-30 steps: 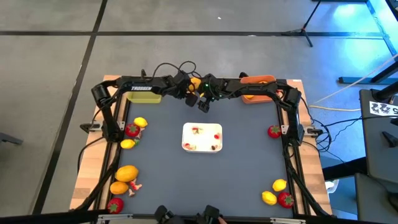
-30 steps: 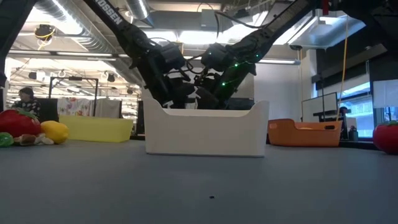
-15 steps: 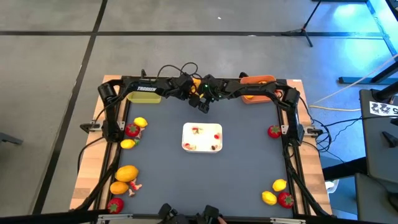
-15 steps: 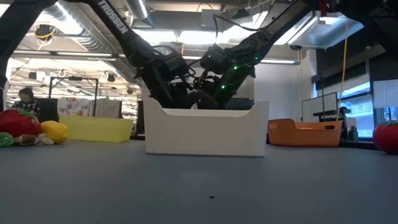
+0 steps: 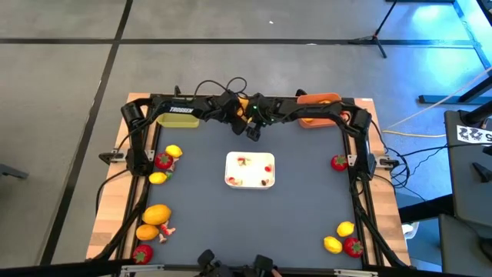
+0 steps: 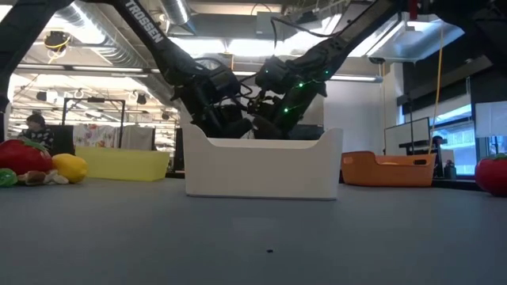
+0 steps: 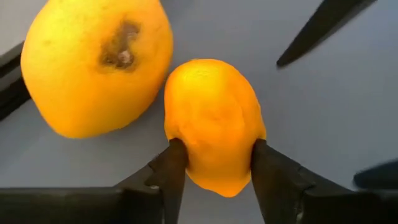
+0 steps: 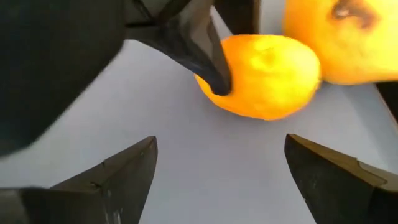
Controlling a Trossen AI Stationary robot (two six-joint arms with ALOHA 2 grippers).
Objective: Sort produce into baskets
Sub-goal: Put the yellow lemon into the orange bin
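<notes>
At the table's far middle two fruits lie side by side: an orange fruit (image 7: 214, 112) and a larger yellow-orange one (image 7: 96, 62). My left gripper (image 7: 217, 148) is shut on the orange one. My right gripper (image 8: 217, 180) stands open just short of the same fruit (image 8: 267, 74), with nothing between its fingers. In the high view both grippers meet there, left (image 5: 237, 115) and right (image 5: 252, 128). The yellow-green basket (image 5: 178, 118) lies under the left arm. The orange basket (image 5: 317, 108) lies under the right arm. My left gripper pinches the orange fruit between its two fingers, on its two opposite sides (image 7: 193, 149) near the end closest to the gripper. The fingers (image 8: 208, 62) slant down from the table's left and lie across the fruit. The fruit lies on the table, beside the larger one.
A white tray (image 5: 250, 158) with small scraps sits mid-table. It hides the fingertips in the low view (image 6: 261, 166). Fruits lie along the left edge (image 5: 163, 161), at the near left (image 5: 157, 215), at the right edge (image 5: 339, 162) and at the near right (image 5: 346, 228).
My left gripper has sunk toward the table behind the white tray and rolled a little. It has then kept still.
</notes>
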